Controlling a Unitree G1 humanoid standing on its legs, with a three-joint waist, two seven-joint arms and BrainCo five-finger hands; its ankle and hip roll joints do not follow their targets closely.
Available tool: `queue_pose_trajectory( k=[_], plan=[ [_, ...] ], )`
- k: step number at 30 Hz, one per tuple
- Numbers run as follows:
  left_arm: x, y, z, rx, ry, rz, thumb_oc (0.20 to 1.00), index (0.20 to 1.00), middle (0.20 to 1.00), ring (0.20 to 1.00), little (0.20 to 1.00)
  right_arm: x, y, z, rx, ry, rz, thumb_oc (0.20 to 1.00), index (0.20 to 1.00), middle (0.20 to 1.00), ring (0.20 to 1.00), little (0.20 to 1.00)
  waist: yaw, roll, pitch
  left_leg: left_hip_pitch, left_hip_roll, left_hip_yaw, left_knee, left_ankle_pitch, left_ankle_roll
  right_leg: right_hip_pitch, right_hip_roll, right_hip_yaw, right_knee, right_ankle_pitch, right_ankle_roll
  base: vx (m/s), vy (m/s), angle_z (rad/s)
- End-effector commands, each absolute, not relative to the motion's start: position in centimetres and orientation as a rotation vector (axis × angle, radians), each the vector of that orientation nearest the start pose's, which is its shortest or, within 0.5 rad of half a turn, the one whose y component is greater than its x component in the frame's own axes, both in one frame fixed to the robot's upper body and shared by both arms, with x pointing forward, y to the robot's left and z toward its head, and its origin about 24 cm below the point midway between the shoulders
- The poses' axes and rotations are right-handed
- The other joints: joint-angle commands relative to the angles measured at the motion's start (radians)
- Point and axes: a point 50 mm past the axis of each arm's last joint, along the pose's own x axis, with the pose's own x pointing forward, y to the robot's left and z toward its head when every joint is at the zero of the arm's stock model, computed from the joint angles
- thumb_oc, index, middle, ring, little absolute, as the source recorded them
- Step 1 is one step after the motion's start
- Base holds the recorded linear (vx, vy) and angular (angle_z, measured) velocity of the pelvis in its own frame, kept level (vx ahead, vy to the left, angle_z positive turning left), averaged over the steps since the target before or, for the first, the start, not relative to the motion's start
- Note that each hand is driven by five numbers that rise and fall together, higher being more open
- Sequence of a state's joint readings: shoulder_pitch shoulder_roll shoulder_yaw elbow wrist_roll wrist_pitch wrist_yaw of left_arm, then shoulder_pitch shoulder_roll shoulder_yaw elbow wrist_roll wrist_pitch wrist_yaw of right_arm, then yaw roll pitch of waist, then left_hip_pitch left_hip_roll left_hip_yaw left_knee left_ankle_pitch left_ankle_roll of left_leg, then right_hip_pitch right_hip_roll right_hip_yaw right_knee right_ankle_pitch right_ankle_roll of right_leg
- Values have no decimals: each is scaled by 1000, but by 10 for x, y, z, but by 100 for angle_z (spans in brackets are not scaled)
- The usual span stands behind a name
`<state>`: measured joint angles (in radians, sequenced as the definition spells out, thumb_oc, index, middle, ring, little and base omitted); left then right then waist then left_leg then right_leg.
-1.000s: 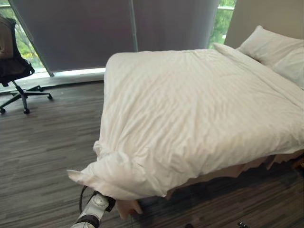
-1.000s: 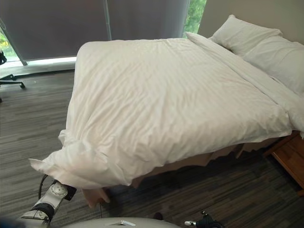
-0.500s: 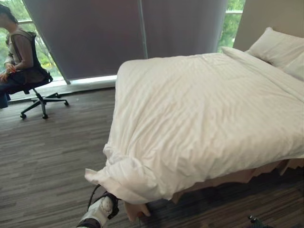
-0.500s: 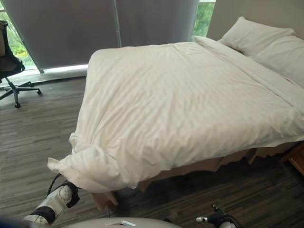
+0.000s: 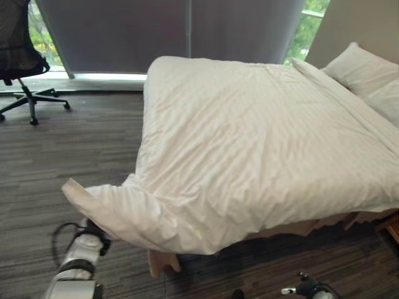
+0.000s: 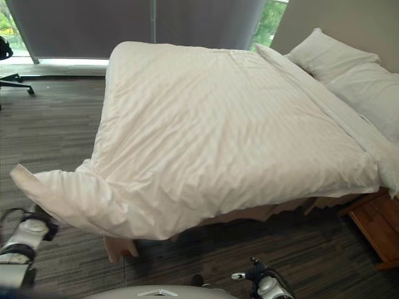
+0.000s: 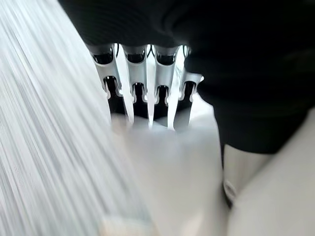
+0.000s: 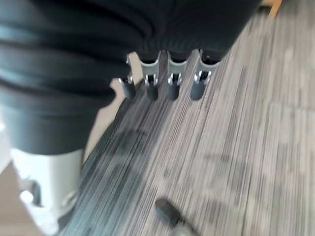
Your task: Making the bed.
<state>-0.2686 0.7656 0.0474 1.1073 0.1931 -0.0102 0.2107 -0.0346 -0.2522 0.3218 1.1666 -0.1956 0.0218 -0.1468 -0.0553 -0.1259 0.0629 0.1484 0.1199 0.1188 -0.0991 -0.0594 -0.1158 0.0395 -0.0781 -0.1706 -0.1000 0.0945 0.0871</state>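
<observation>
A white striped duvet (image 5: 249,143) covers the bed, with two white pillows (image 6: 349,68) at the head on the right. Its near left corner (image 5: 93,199) is lifted off the bed and drawn out to the left, hanging in the air above my left forearm (image 5: 78,258). In the left wrist view my left hand (image 7: 147,78) has its fingers nearly spread open against the white cloth. My right hand (image 8: 167,81) hangs low over the floor by the bed's near side, fingers spread open with nothing in them; it also shows at the bottom edge (image 6: 265,285).
The bed's tan base (image 5: 163,263) shows under the lifted corner. A black office chair (image 5: 19,59) stands at the far left by the grey window blinds (image 5: 156,28). A wooden nightstand (image 6: 374,230) sits at the right. Striped dark floor runs along the left and near sides.
The view has shifted. The duvet's near left corner has come up and out to the left, stretched away from the bed, and my left arm has moved left with it.
</observation>
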Motion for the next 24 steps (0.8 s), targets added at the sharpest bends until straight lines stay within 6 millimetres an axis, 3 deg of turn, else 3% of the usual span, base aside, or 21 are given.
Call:
queue_pose_trajectory(
  k=[1,2,3,4,5,7,9,10,11,12,15,16,18,19,20,21,22,23,24],
  plan=[
    [184,454,45,989,620,796,1000,1000,1000,1000,1000,133,-203,-154,-666,1043,137,1000,1000,1000,1000,1000,36,-42,15,-18,6,49,12,-24,40,-1,-147,24,21,-35,131,0,0,0],
    [192,457,62,994,540,827,1000,1000,1000,1000,1000,133,-204,-153,-672,1038,134,1000,1000,1000,1000,1000,36,-41,12,-13,6,51,12,-25,40,2,-148,24,21,-35,131,44,-1,0],
    [219,447,88,950,359,840,1000,1000,1000,1000,1000,132,-205,-153,-678,1034,133,1000,1000,1000,1000,1000,31,-41,2,-5,6,52,12,-28,40,8,-149,27,20,-38,132,49,-10,6],
    [237,434,96,898,270,818,1000,1000,1000,1000,1000,133,-204,-153,-683,1034,134,1000,1000,1000,1000,1000,26,-40,-2,0,7,52,12,-29,39,11,-149,26,20,-40,132,40,-12,10],
    [237,434,96,897,270,817,1000,1000,1000,1000,1000,133,-204,-153,-683,1034,133,1000,1000,1000,1000,1000,27,-40,-1,0,7,52,12,-29,39,12,-149,26,20,-40,132,23,-7,19],
    [270,391,98,776,101,699,1000,1000,1000,1000,1000,133,-202,-154,-688,1036,135,1000,1000,1000,1000,1000,19,-38,-7,6,8,50,12,-31,39,17,-148,28,20,-45,131,26,-10,16],
    [292,331,88,678,-27,484,1000,1000,1000,1000,1000,135,-202,-153,-688,1036,126,1000,1000,1000,1000,1000,13,-37,-5,17,11,47,12,-36,40,27,-146,31,20,-52,127,15,-7,4],
    [289,281,81,633,-127,303,1000,1000,1000,1000,1000,136,-200,-153,-680,1039,122,1000,1000,1000,1000,1000,18,-40,-8,16,11,45,12,-36,41,29,-148,32,17,-55,123,0,0,0],
    [288,281,80,633,-124,303,1000,1000,1000,1000,1000,136,-200,-153,-682,1040,123,1000,1000,1000,1000,1000,17,-39,-8,17,11,45,12,-37,41,30,-148,32,17,-55,123,21,-36,-10],
    [275,263,86,585,-213,252,1000,1000,1000,1000,1000,134,-201,-154,-660,1056,103,1000,1000,1000,1000,1000,31,-41,-6,19,15,44,12,-39,39,38,-147,30,13,-62,119,17,-24,-13],
    [262,268,95,546,-272,318,1000,1000,1000,1000,1000,131,-204,-155,-644,1070,83,1000,1000,1000,1000,1000,39,-40,-7,21,21,41,12,-39,35,44,-144,25,13,-68,114,32,-44,-13],
    [255,277,109,449,-346,405,1000,1000,1000,1000,1000,131,-207,-155,-633,1073,62,1000,1000,1000,1000,1000,47,-38,-7,19,24,37,12,-36,32,47,-141,23,13,-72,109,19,-49,8],
    [252,279,111,383,-366,434,1000,1000,1000,1000,1000,131,-209,-154,-625,1075,49,1000,1000,1000,1000,1000,50,-37,-7,17,27,34,12,-33,31,47,-139,20,13,-73,106,27,-40,9],
    [260,353,239,491,-623,566,1000,1000,1000,1000,1000,135,-241,-147,-629,1101,12,1000,1000,1000,1000,1000,46,-15,-17,11,33,36,12,-20,27,44,-135,18,13,-72,105,31,-12,7],
    [260,353,240,491,-624,565,1000,1000,1000,1000,1000,135,-241,-147,-628,1101,12,1000,1000,1000,1000,1000,47,-16,-16,12,33,36,12,-20,27,45,-135,18,13,-73,106,47,-20,15],
    [239,352,227,385,-654,523,1000,1000,1000,1000,1000,136,-243,-145,-607,1089,-30,1000,1000,1000,1000,1000,65,-7,-12,5,30,28,12,-15,24,47,-134,7,13,-73,105,18,-8,8],
    [236,353,227,384,-650,526,1000,1000,1000,1000,1000,136,-243,-145,-611,1089,-25,1000,1000,1000,1000,1000,60,-6,-15,5,31,29,12,-16,24,47,-134,7,13,-73,104,19,-45,2],
    [236,343,211,240,-636,461,1000,1000,1000,1000,1000,140,-241,-145,-640,1090,-8,1000,1000,1000,1000,1000,62,3,-7,-4,31,25,12,-10,23,40,-130,5,13,-74,100,2,-37,1],
    [235,344,211,239,-635,461,583,583,583,583,583,140,-241,-145,-641,1091,-7,1000,1000,1000,1000,1000,61,4,-9,-5,32,26,12,-10,23,40,-130,5,13,-74,100,-3,-38,8]
  ],
)
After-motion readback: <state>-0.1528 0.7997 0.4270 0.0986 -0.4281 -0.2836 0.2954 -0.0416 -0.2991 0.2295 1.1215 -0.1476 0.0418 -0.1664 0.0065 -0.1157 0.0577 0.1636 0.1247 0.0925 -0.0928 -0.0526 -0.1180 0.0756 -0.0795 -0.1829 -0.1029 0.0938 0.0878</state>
